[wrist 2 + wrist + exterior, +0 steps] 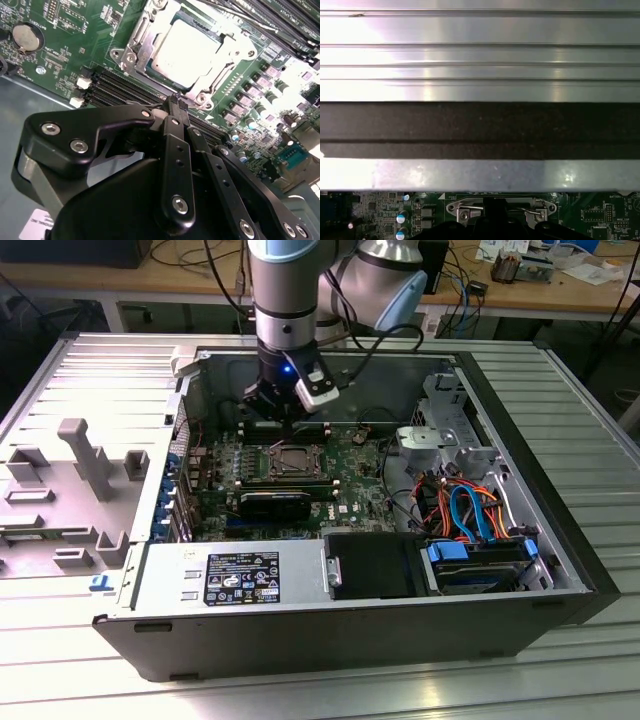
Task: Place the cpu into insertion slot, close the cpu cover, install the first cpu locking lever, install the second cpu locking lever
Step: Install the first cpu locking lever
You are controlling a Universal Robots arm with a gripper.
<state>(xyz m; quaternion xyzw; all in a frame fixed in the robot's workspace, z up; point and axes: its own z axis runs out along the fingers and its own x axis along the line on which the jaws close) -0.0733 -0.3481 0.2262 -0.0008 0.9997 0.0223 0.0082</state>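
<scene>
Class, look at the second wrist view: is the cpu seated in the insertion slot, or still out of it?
In. The cpu lies flat inside the insertion slot, with the cpu cover framing it.

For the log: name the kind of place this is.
Likely a robotics lab or workshop: an open computer case lies on an aluminium-profile table, and cluttered wooden benches with cables stand behind the arm.

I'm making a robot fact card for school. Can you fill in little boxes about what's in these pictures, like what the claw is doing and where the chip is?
place: open computer case on a metal table
board: green board lying flat inside the case
claw: claw shut, holding nothing, tips just beside the socket
chip: cpu sitting in the insertion slot
cover: cpu cover down around the chip, silver top showing through its window
arm: arm reaching straight down into the case
</scene>
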